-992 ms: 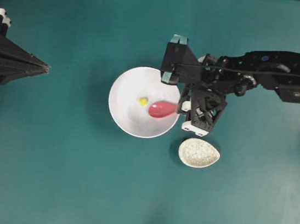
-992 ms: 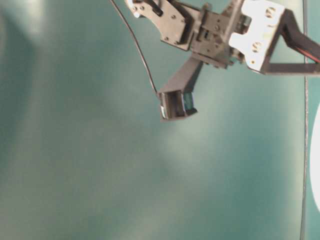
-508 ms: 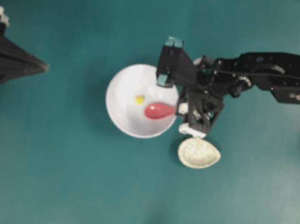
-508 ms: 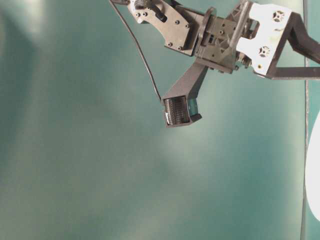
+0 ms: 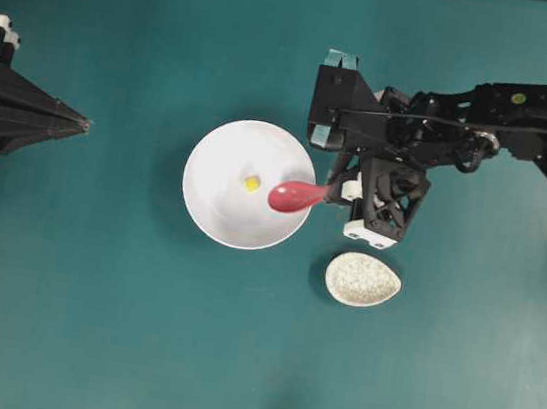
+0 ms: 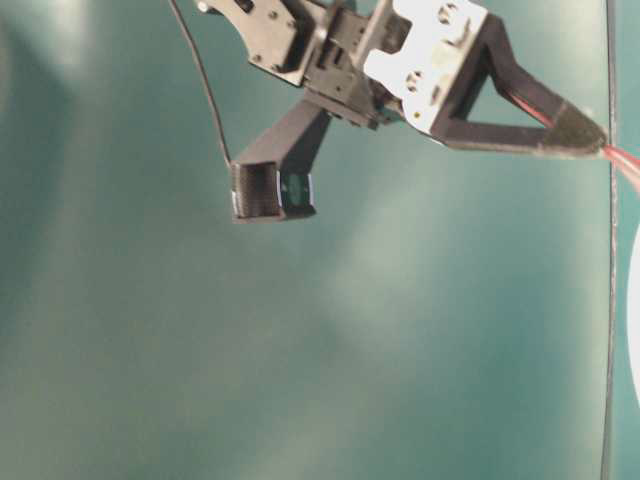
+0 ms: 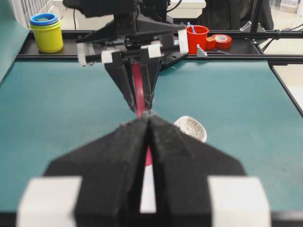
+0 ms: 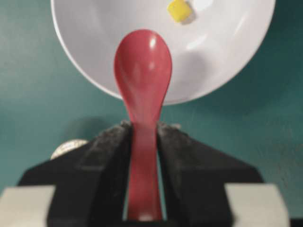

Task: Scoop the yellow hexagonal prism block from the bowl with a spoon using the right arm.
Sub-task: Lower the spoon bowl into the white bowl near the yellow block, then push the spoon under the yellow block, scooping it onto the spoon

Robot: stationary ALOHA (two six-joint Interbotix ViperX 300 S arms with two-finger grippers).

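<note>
The white bowl (image 5: 203, 205) sits mid-table, and the yellow hexagonal prism block (image 5: 252, 184) lies loose near its centre. My right gripper (image 5: 336, 191) is shut on the handle of the pinkish-red spoon (image 5: 295, 196). The spoon's scoop hangs over the bowl's right rim. In the right wrist view the scoop (image 8: 142, 66) is empty, and the block (image 8: 179, 10) lies beyond its tip inside the bowl (image 8: 227, 42). My left gripper (image 5: 84, 123) is shut and empty at the table's left edge, far from the bowl.
A small speckled oval dish (image 5: 362, 280) lies just below the right gripper, to the bowl's lower right. In the left wrist view a yellow cup (image 7: 46, 33), a red cup (image 7: 197, 39) and a tape roll (image 7: 220, 40) stand on a rail beyond the table.
The right arm has shifted up and a little right with the spoon. The bowl has slid slightly left. The block remains in the bowl, outside the scoop. The left arm has not moved.
</note>
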